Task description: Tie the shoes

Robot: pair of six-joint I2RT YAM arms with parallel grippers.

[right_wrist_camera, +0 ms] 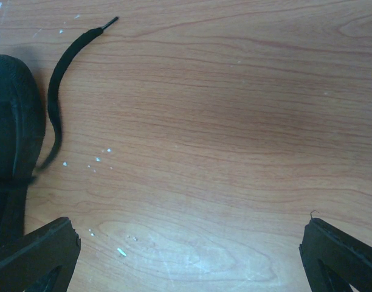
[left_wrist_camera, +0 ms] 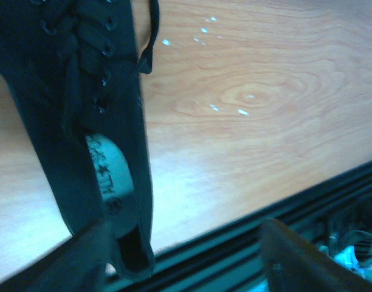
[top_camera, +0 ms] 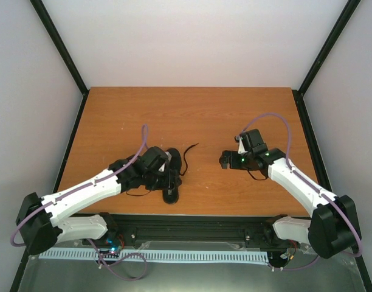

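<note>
A black sneaker (top_camera: 171,182) lies near the table's front edge with its heel toward the arms. In the left wrist view (left_wrist_camera: 70,109) its pale grey insole (left_wrist_camera: 110,173) shows. One thin black lace (top_camera: 189,154) trails right from it across the wood (right_wrist_camera: 54,91). My left gripper (top_camera: 166,176) hovers over the shoe, open (left_wrist_camera: 186,261), with the heel just inside its left finger (left_wrist_camera: 76,258). My right gripper (top_camera: 225,160) is wide open and empty (right_wrist_camera: 189,255), right of the shoe (right_wrist_camera: 13,121) and the lace end.
The wooden table (top_camera: 192,115) is walled by black frame posts and white panels. A black rail (top_camera: 192,228) runs along the near edge and also shows in the left wrist view (left_wrist_camera: 283,207). Purple cables loop over both arms.
</note>
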